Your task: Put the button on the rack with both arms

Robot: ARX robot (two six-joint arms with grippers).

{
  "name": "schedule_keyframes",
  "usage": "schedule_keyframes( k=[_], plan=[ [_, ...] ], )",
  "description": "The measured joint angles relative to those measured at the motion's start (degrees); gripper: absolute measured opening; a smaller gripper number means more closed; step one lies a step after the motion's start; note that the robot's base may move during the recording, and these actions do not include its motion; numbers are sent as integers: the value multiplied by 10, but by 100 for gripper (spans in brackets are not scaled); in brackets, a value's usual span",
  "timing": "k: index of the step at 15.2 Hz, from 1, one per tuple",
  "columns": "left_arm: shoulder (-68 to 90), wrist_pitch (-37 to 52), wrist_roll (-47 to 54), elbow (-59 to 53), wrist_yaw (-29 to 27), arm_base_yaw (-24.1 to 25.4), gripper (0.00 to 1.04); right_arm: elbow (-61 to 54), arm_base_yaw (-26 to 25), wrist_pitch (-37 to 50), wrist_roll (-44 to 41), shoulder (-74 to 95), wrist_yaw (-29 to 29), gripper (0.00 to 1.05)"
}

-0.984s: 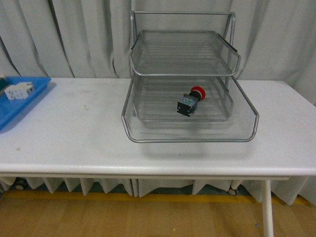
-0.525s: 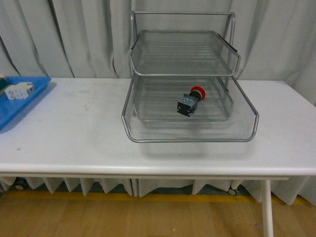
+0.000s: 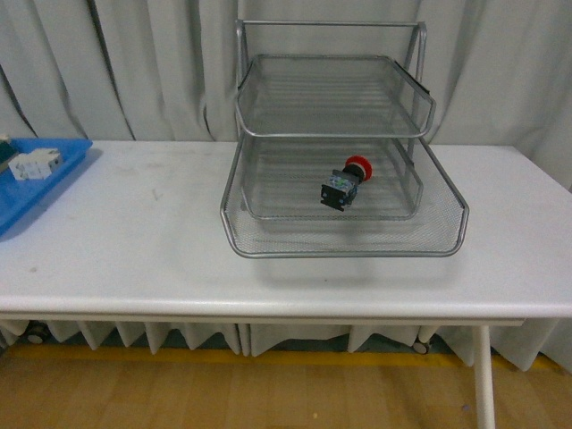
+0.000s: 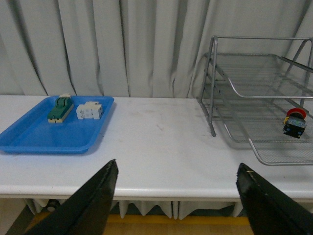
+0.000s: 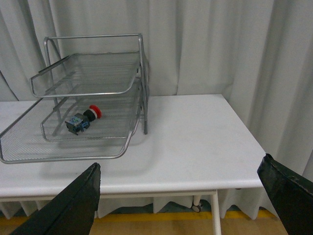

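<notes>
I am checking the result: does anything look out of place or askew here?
Only a small thing: the button lies tipped on its side inside the rack, under the top tier, not upright. Nothing looks spilled or damaged.

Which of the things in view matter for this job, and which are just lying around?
Part of the job: button, lying in the rack; left gripper and right gripper, both open.

Lying about: blue tray, with the white block and green-and-cream switch in it.
</notes>
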Motion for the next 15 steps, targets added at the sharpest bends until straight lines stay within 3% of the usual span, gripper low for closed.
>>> schedule_keyframes(
  k=[1, 2, 4, 5, 7, 9, 13, 15],
  plan=[
    [0, 0, 0, 0, 0, 0, 90, 17, -7, -58, 25, 28, -76, 98],
    [0, 0, 0, 0, 0, 0, 99, 28, 15, -66, 47, 58, -108, 98],
    [0, 0, 0, 0, 0, 0, 98, 59, 32, 57, 74, 147, -123, 98],
    [0, 0, 0, 0, 0, 0, 98, 102, 21, 174, 90, 267, -120, 98],
    [0, 0, 0, 0, 0, 0, 98, 198, 29, 328, 125, 517, -99, 98],
    [0, 0, 0, 0, 0, 0, 98, 292, 52, 326, 152, 673, -98, 98],
    [0, 0, 0, 0, 0, 0, 98, 477, 119, 193, 196, 908, -99, 95],
    [0, 0, 0, 0, 0, 0, 98, 495, 146, 128, 196, 941, -93, 71]
  ],
)
